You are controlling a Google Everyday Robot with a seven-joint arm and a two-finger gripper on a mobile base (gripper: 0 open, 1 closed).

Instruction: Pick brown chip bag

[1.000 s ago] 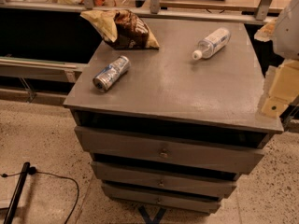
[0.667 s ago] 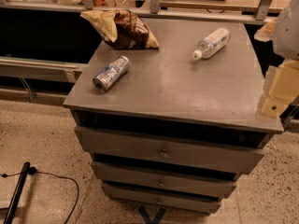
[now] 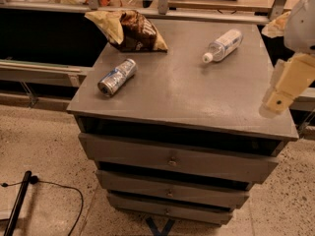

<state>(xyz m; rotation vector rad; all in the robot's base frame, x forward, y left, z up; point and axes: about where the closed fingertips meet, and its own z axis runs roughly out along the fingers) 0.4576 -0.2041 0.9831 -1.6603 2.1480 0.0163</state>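
We saw the brown chip bag (image 3: 133, 31) at the back-left corner, can (image 3: 117, 76) near the left edge, bottle (image 3: 224, 45) back-right, gripper (image 3: 276, 101) over the right edge.

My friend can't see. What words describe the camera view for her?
A brown chip bag lies at the back left of a gray cabinet top, a drink can nearer the front, a plastic bottle at the back right. The gripper hangs by the right edge, far from the bag.

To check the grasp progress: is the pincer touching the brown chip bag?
Apart. The camera view shows the pincer at the right edge of the tabletop, the brown chip bag at its far left corner.
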